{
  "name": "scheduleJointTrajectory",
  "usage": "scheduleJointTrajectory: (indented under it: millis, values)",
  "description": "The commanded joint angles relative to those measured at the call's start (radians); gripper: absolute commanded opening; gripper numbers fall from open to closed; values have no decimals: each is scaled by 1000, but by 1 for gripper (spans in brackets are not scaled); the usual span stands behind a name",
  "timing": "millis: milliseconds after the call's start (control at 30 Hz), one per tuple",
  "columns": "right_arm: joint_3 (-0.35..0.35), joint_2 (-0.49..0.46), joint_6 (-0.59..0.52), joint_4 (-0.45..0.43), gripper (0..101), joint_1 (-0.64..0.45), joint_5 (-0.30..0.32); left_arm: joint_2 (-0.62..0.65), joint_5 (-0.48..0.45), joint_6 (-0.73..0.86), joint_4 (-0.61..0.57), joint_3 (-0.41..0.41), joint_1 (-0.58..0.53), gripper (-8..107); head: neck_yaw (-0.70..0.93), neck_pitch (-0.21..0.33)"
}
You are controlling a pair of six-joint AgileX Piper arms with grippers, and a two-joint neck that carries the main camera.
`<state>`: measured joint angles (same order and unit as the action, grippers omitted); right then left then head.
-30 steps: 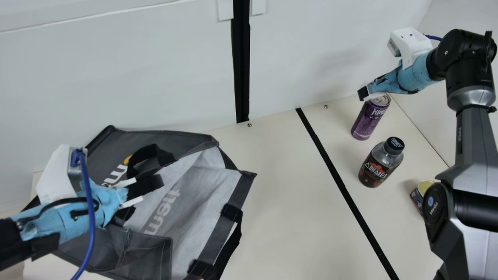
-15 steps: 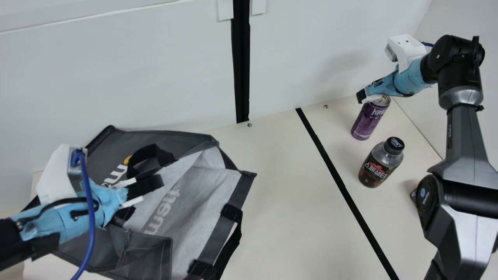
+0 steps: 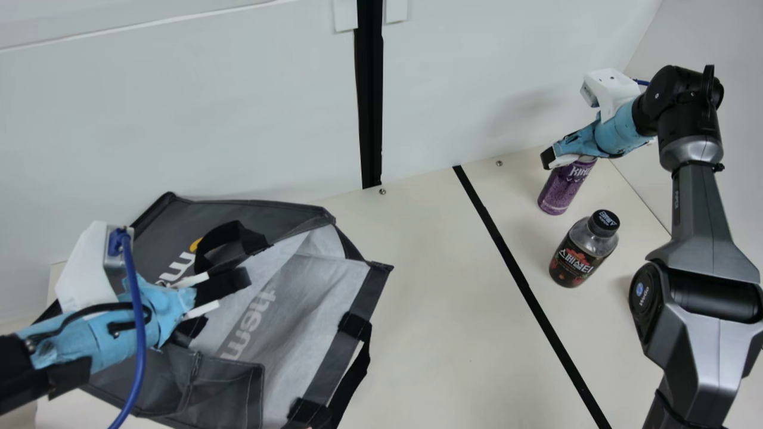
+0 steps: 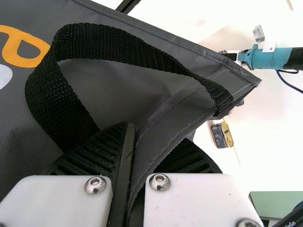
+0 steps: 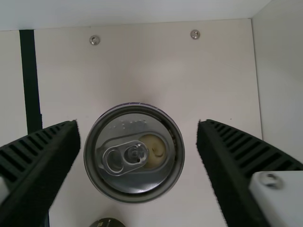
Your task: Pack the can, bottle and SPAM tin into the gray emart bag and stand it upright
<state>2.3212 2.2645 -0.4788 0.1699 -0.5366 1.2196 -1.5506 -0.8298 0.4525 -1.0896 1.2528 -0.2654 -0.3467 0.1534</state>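
Your can (image 3: 560, 189) stands upright on the table, purple metal wall, round silver lid with pull tab. Right gripper (image 3: 549, 159) is over its top, ribbed fingers spread; your right wrist view has one either side of the lid, not pinching it. Bottle (image 3: 581, 253) stands near the can: black round cap, see-through shoulder, dark wrap label. You've got the SPAM tin (image 4: 221, 135) on the table in the left wrist view, rounded box, yellowish lid. Gray emart bag (image 3: 304, 298) slumps at your left, creased, stitched edges, pale panel, coarse black webbing handles. Left gripper (image 3: 229, 283) is clamped on a fold of its smooth gray fabric, beside a looped handle.
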Motion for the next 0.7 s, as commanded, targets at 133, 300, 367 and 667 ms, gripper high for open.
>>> scheduleJointTrajectory:
  millis: [133, 300, 367, 667]
  values:
    - [1, 6, -13, 14, 28, 2, 0, 0, 0, 0, 0, 0, 0, -8, -2, 21]
    - [8, 3, -34, 22, 0, 3, 0, 0, 0, 0, 0, 0, 0, -8, -2, 21]
    - [12, -1, -46, 27, 0, 4, 0, 0, 0, 0, 0, 0, 0, -8, -2, 21]
    - [26, -33, -114, 61, 0, 12, 0, 0, 0, 0, 0, 0, 0, -8, -2, 21]
